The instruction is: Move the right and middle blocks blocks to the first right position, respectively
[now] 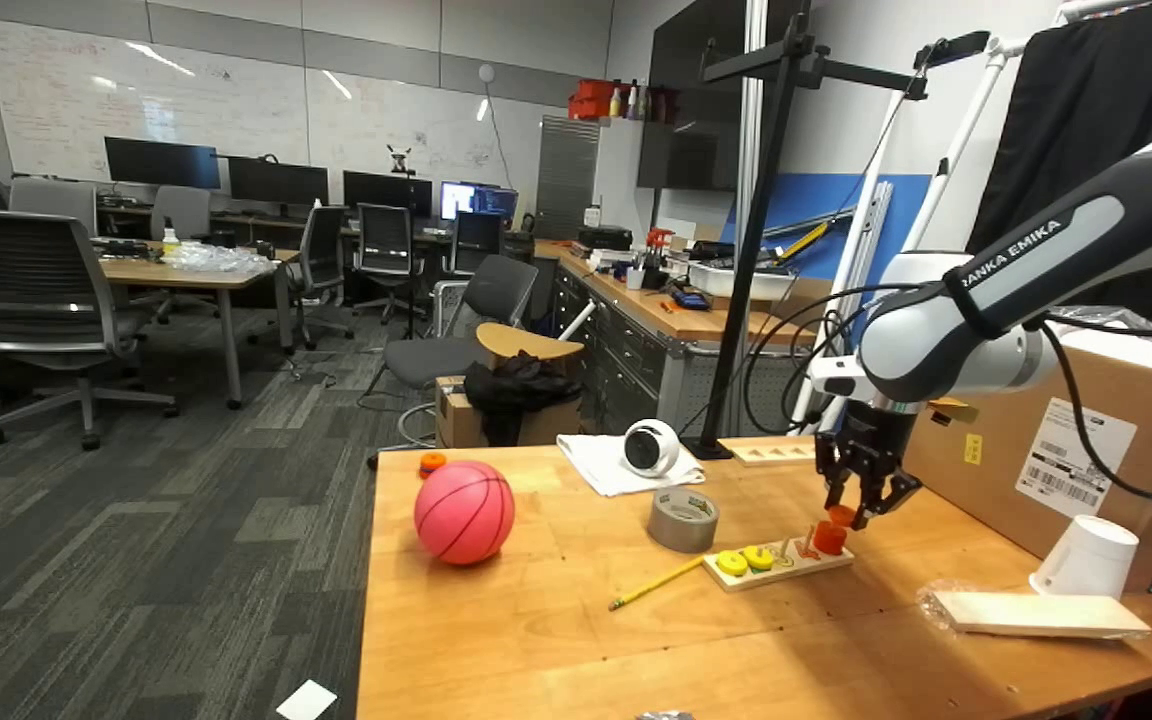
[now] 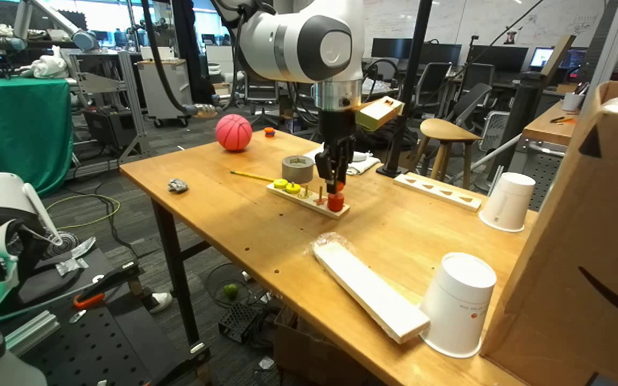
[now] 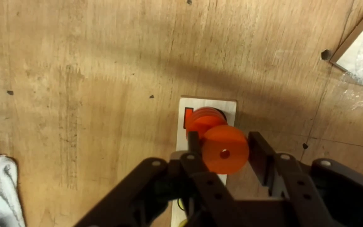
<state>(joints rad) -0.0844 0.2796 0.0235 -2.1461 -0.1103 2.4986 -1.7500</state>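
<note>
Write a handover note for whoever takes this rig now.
Gripper: shut on the orange disc.
Things: the disc is just above the red stack, seemingly off-centre. That stack sits at one end of the peg board.
Done: red stack in place; the next two pegs are bare.
Left: probably centre the disc over the stack, lower it, release.

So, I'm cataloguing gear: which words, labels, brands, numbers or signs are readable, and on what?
"RANKA EMIKA" on the robot arm; a strap sits right before it.
Whiteboard writing: too small.
Cardboard box labels: too small.
Lit monitor: too small.
Tape roll print: blurred.
Front cup print: too small.
Peg board marks: unclear.
</note>
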